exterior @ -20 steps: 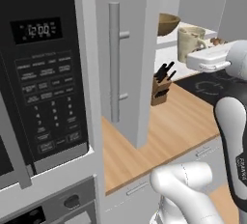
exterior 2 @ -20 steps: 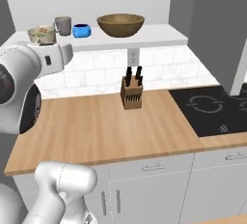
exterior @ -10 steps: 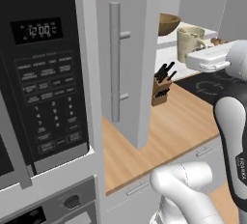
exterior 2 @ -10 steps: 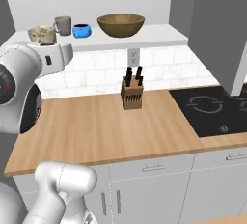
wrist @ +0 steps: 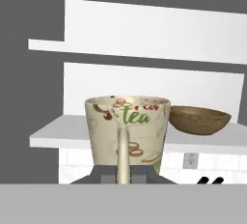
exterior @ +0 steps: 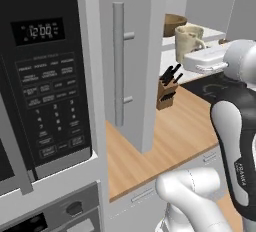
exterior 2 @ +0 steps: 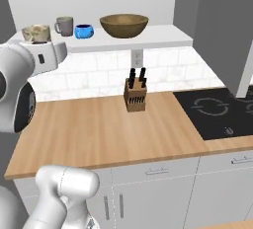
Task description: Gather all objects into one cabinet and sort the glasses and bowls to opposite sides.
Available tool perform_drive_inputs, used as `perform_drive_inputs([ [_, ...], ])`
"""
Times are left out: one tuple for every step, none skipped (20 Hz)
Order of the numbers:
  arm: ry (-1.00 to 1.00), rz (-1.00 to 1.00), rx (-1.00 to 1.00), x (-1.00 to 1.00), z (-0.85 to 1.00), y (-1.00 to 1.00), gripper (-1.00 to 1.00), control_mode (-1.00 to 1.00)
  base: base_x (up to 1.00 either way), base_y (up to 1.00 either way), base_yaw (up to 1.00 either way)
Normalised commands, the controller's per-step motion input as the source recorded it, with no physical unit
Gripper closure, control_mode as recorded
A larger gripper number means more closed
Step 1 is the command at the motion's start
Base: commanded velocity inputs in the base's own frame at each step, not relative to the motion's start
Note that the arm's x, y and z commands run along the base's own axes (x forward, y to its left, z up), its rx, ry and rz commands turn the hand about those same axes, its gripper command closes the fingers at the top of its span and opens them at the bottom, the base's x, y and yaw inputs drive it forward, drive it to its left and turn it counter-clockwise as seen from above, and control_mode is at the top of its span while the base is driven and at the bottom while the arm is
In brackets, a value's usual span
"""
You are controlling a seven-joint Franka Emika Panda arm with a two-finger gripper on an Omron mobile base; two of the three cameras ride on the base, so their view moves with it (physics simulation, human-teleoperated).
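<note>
The cream speckled mug point(wrist: 128, 131), printed "tea", stands upright with its handle turned towards the hand, and my gripper point(wrist: 123, 175) is shut on it. It hangs at the left end of the white shelf point(exterior 2: 158, 38); whether its base touches the shelf is hidden. Seen from the right base, that mug point(exterior 2: 36, 33) is above my hand. Further right along the shelf stand the grey mug point(exterior 2: 63, 25), the small blue bowl point(exterior 2: 84, 30) and the wooden bowl point(exterior 2: 124, 25). The cabinet's open grey door point(exterior: 140, 76) carries a long bar handle point(exterior: 118, 66).
A black microwave point(exterior: 45, 81) is close at the left. A knife block point(exterior 2: 135, 95) stands on the wooden counter point(exterior 2: 89, 134) below the shelf. A black cooktop point(exterior 2: 217, 112) lies at the right. The other grey door point(exterior 2: 225, 25) hangs open at the right.
The hand and the cream mug have edged slightly left along the shelf. Everything else is unchanged.
</note>
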Motion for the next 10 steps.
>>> perform_drive_inputs([
  [-0.02, 0.00, 0.00, 0.29, 0.00, 0.59, 1.00, -1.00, 0.00, 0.00, 0.00],
  [0.00, 0.00, 0.00, 0.45, 0.00, 0.67, 1.00, -1.00, 0.00, 0.00, 0.00],
  [0.00, -0.03, 0.00, 0.70, 0.00, 0.54, 1.00, -1.00, 0.00, 0.00, 0.00],
  [0.00, -0.04, 0.00, 0.83, 0.00, 0.21, 1.00, -1.00, 0.00, 0.00, 0.00],
  [0.00, -0.07, 0.00, 1.00, 0.00, 0.14, 1.00, -1.00, 0.00, 0.00, 0.00],
  [0.00, -0.10, 0.00, 1.00, 0.00, 0.00, 1.00, -1.00, 0.00, 0.00, 0.00],
  [0.16, -0.04, 0.09, 1.00, 0.00, -0.06, 1.00, -1.00, 0.00, 0.00, 0.00],
  [0.25, -0.01, 0.15, 1.00, -0.23, 0.00, 1.00, -1.00, 0.00, 0.00, 0.00],
  [0.34, 0.00, 0.19, 0.91, -0.35, 0.00, 1.00, -1.00, 0.00, 0.00, 0.00],
  [0.30, 0.00, 0.14, 0.73, -0.34, 0.00, 1.00, -1.00, 0.00, 0.00, 0.00],
])
